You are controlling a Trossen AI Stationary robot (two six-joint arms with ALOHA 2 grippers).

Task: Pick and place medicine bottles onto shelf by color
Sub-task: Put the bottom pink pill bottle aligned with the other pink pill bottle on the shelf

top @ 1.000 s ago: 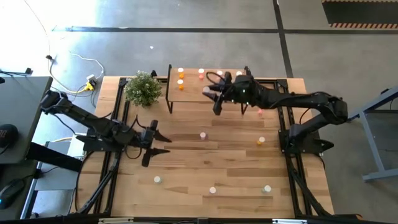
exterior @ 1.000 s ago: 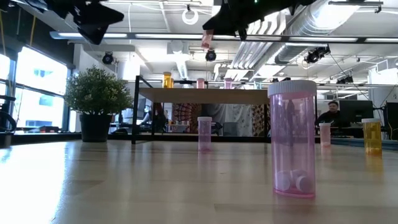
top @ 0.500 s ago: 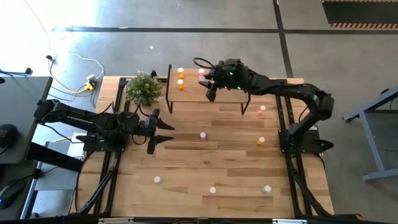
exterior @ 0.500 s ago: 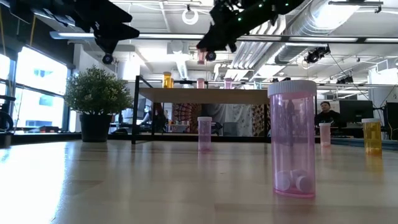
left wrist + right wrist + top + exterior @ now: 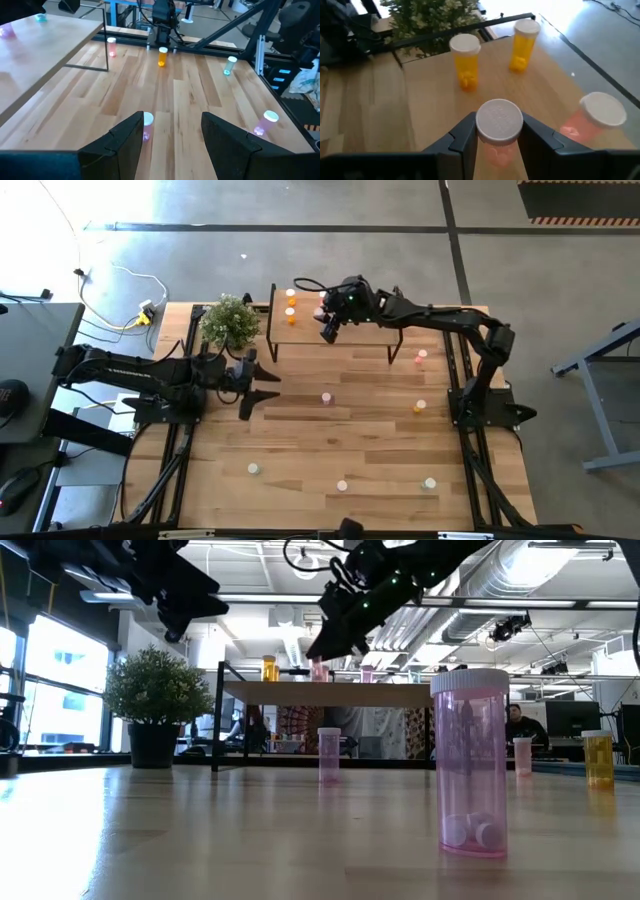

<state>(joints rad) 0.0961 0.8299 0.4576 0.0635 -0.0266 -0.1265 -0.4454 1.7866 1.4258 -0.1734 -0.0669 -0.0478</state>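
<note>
My right gripper [image 5: 326, 328] hangs over the shelf [image 5: 362, 330], shut on a light pink medicine bottle with a white cap [image 5: 499, 120]. Two orange bottles [image 5: 465, 62] [image 5: 525, 44] and a pink one [image 5: 597, 117] stand on the shelf top beyond it. My left gripper [image 5: 265, 385] hovers open above the table's left half, touching nothing. A pink bottle [image 5: 147, 125] stands on the table ahead of its fingers. More bottles stand on the planks: pink [image 5: 326, 397], orange [image 5: 420, 407], pink [image 5: 421, 358]. My right gripper pinches the pink bottle's upper part, just under its white cap [image 5: 496, 149], between its two fingers [image 5: 462, 137]. The fingers slant down from the table's right side. The bottle stands upright over the shelf top; whether its base touches the shelf, I cannot tell.
A green potted plant [image 5: 230, 322] stands at the far left beside the shelf. Near the table's front edge stand a green bottle [image 5: 254, 469], a pink one [image 5: 342, 485] and another green one [image 5: 430, 483]. In the low view a large pink bottle [image 5: 470, 765] stands close to the camera.
My right gripper has carried the pink bottle toward the table's left along the shelf and down toward the shelf top, tipping further downward. My left gripper has swung a little toward the table's far edge, staying open.
</note>
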